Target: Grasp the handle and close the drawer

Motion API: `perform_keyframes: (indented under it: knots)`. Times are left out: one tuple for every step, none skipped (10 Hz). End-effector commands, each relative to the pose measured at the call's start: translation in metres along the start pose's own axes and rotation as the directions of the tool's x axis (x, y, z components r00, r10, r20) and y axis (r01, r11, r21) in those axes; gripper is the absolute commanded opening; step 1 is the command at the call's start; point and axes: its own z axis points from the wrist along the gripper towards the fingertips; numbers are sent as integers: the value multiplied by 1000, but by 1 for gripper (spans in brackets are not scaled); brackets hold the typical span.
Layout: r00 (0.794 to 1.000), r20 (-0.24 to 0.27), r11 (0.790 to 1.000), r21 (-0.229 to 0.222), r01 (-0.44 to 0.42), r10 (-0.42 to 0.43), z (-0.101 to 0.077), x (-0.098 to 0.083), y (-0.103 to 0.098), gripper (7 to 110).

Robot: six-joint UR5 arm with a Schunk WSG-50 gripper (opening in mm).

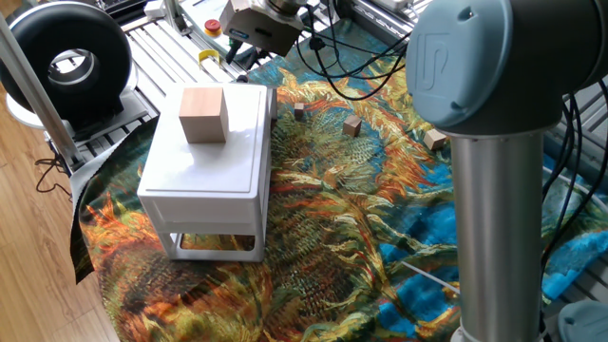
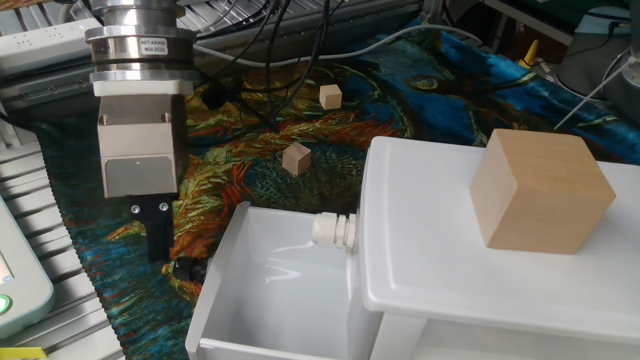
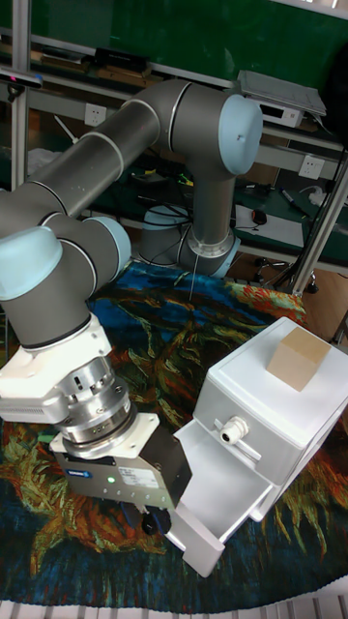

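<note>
Claw (image 2: 158,232) hangs pointing down just outside the front face of the drawer (image 2: 262,290), which is pulled well out of the white cabinet (image 2: 490,270). In the other fixed view only one dark finger shows below the grey claw body, side-on, so I can't tell if the fingers are spread or pressed together. Nothing visibly pinched.

Handle: probably the small dark knob-like bit (image 2: 186,268) just below and beside the claw tip, at the drawer's outer face; mostly hidden, not sure. In the tall fixed view the claw (image 3: 153,523) sits right against the drawer (image 3: 217,488) front, with its dark tip close by the front corner. I can't tell whether it touches.

In one fixed view the claw body (image 1: 258,21) is at the far end of the cabinet (image 1: 205,171); the drawer is hidden behind the cabinet there.

Relative to the claw:
- Drawer interior is immediately beside it, open and white.
- White cylindrical fitting (image 2: 334,230) on the cabinet face is past the drawer.
- Wooden cube (image 2: 541,190) sits on the cabinet top, well beyond the fitting.
- Three small wooden blocks (image 2: 296,158) (image 2: 330,96) lie on the patterned cloth (image 2: 420,90) covering the counter, behind and to the side, apart from each other.
</note>
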Motion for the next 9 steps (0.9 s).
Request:
perform_keyframes:
  knots:
    - [998, 12, 998, -41, -57, 57, -1, -4, 8, 44]
    - [994, 9, 991, -89, -104, 105, -2, -6, 20, 44]
    - [990, 11, 985, -107, -138, 140, -3, -7, 24, 44]
    - [987, 1, 980, -121, -161, 162, -3, -6, 28, 44]
    - [980, -15, 971, -133, -198, 197, -3, -4, 31, 44]
    - [972, -30, 961, -146, -234, 232, -4, -2, 35, 44]
    - [966, -39, 955, -145, -258, 255, -4, -1, 35, 44]
    - [965, -42, 956, -138, -261, 257, -4, 0, 34, 44]
    - [965, -41, 956, -134, -261, 258, -4, 0, 33, 44]
